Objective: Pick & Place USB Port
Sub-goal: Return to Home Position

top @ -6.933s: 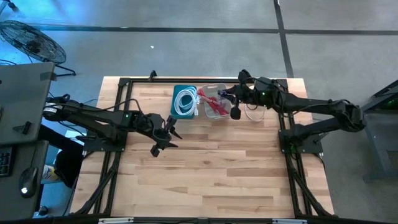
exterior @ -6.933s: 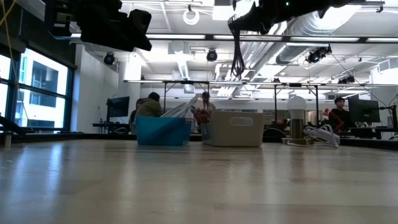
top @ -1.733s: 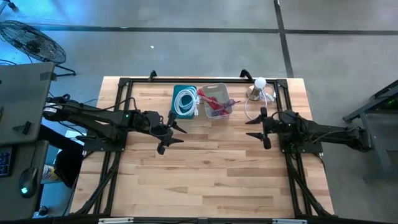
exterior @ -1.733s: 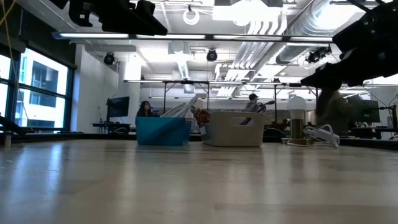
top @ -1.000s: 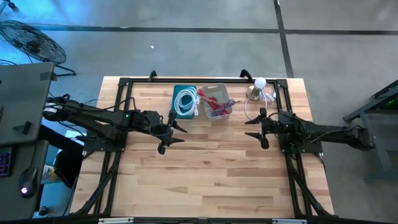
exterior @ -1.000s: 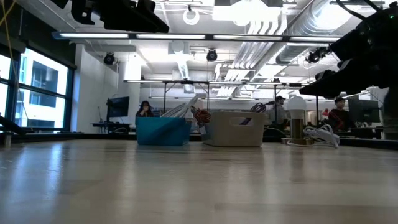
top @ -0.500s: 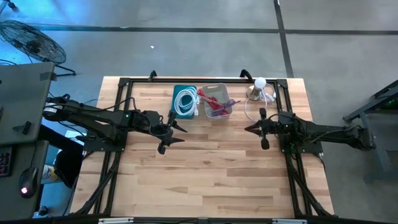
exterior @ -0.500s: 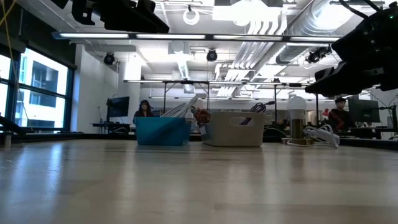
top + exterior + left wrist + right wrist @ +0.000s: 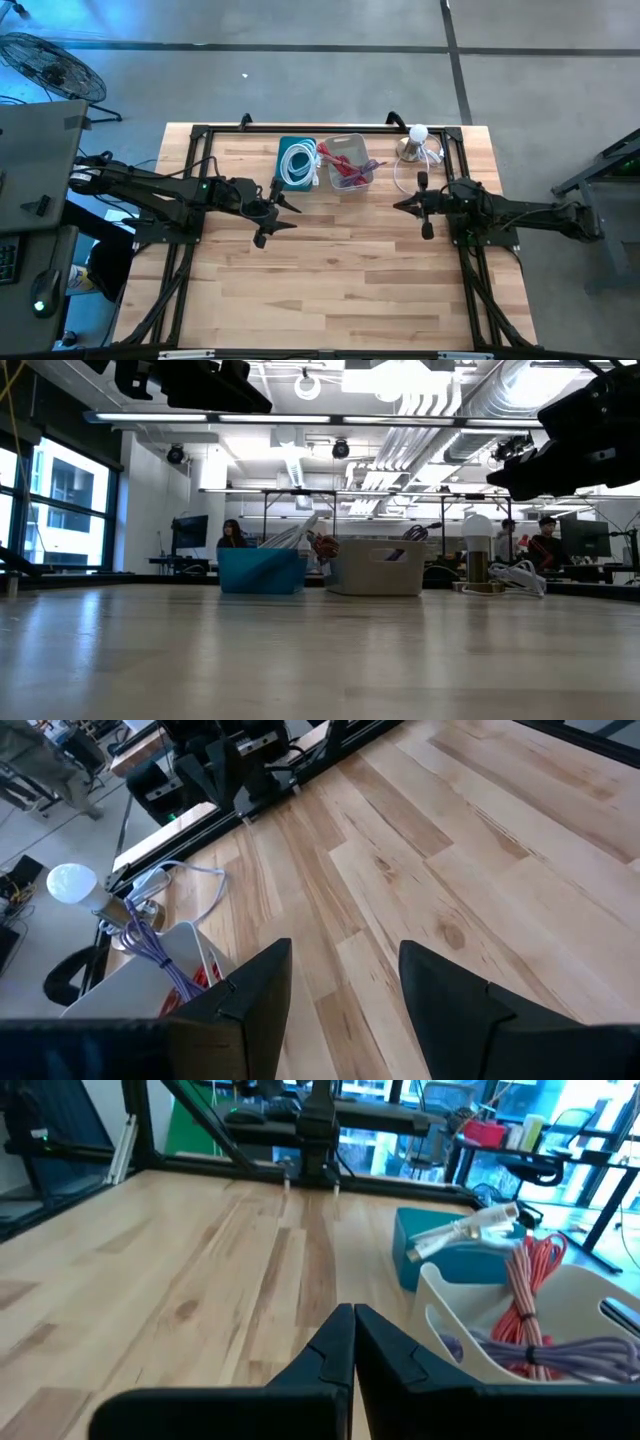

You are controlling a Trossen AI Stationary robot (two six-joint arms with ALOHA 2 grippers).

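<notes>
On the table, the gray bin is found just right of the blue bin. The purple charger cable is bundled inside the gray bin, one end angled up over the right-side rim. The left gripper is held partly open, empty. The right gripper is pressed together, empty.

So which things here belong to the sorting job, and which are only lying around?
Job: blue bin, white cable, gray bin, purple cable, red cable.
Lying about: bulb lamp at the table's back edge, floor fan.
</notes>
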